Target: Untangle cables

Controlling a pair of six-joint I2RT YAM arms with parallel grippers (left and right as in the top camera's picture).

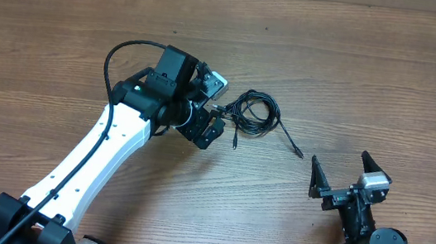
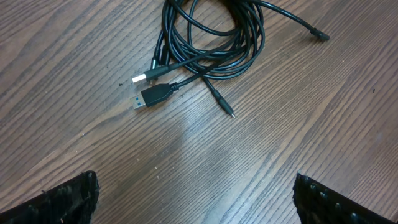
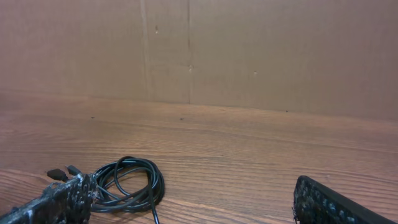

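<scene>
The cables (image 1: 254, 113) lie as one tangled black coil on the wooden table, with loose ends trailing right to a small plug (image 1: 298, 153) and down. In the left wrist view the coil (image 2: 211, 43) sits at the top, with two USB plugs (image 2: 149, 87) and a thin barrel plug (image 2: 229, 112) sticking out. My left gripper (image 1: 217, 114) is open and empty just left of the coil, fingers wide apart (image 2: 196, 196). My right gripper (image 1: 336, 176) is open and empty, well to the lower right of the coil. The coil shows in the right wrist view (image 3: 127, 183).
A brown cardboard wall (image 3: 249, 50) stands along the table's far edge. The left arm's white link (image 1: 106, 150) stretches from the front left toward the coil. Bare wood table (image 1: 374, 74) lies all around.
</scene>
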